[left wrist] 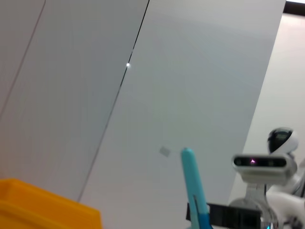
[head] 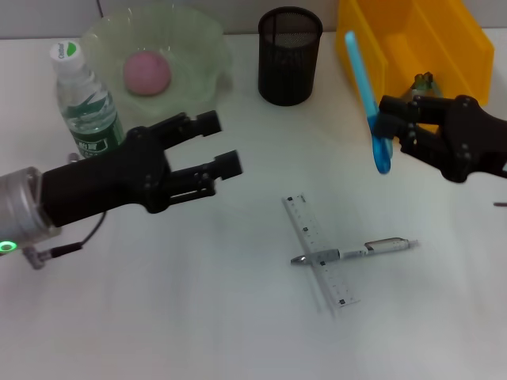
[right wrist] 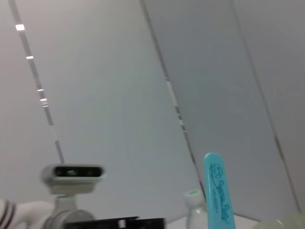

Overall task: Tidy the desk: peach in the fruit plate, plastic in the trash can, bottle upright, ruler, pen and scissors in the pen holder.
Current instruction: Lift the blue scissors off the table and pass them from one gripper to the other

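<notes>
My right gripper (head: 390,119) is shut on the light blue scissors (head: 364,83) and holds them tilted above the desk (head: 198,301), between the black mesh pen holder (head: 290,55) and the yellow trash can (head: 420,39). The scissors also show in the left wrist view (left wrist: 192,183) and the right wrist view (right wrist: 217,191). My left gripper (head: 222,142) is open and empty, hovering left of centre. The peach (head: 146,73) lies in the pale green fruit plate (head: 202,43). The bottle (head: 85,99) stands upright at the far left. The pen (head: 372,248) lies across the ruler (head: 321,253) on the desk.
A small greenish piece (head: 423,81) lies inside the trash can, just behind my right gripper. The ruler and pen sit right of centre, nearer the front than both grippers. The left forearm reaches in over the desk's left side.
</notes>
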Controlling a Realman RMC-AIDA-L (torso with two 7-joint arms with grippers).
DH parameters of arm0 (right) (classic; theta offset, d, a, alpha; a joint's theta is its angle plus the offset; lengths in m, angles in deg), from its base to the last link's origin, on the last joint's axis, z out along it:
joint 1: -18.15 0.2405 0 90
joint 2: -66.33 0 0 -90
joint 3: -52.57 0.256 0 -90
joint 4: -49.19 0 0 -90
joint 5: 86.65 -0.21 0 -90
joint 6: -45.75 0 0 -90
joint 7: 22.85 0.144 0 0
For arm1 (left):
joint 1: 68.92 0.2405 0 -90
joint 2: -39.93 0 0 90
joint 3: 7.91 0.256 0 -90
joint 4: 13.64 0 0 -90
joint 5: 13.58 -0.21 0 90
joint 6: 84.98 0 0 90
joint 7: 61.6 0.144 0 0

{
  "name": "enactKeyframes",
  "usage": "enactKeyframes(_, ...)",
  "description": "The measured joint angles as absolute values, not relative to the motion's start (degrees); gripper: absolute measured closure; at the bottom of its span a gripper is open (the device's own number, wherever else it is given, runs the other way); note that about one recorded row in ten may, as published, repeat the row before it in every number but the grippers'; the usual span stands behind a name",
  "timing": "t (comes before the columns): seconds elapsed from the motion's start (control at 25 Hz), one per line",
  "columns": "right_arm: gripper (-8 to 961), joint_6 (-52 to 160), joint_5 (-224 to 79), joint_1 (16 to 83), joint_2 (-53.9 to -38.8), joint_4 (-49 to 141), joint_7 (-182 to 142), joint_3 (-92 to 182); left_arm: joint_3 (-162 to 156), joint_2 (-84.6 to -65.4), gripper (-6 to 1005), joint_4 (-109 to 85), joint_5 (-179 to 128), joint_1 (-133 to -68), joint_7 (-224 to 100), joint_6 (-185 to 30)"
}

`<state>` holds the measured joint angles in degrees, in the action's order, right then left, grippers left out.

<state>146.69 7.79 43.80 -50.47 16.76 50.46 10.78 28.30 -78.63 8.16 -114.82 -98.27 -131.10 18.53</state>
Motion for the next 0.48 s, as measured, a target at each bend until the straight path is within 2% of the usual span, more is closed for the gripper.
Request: enactKeyframes(0.48,722,150.65,8.65,44.42,-51.01,18.33,46.29,9.18,28.27,-79.02,169,-0.85,-112.65,-103.67,-132.16,18.65)
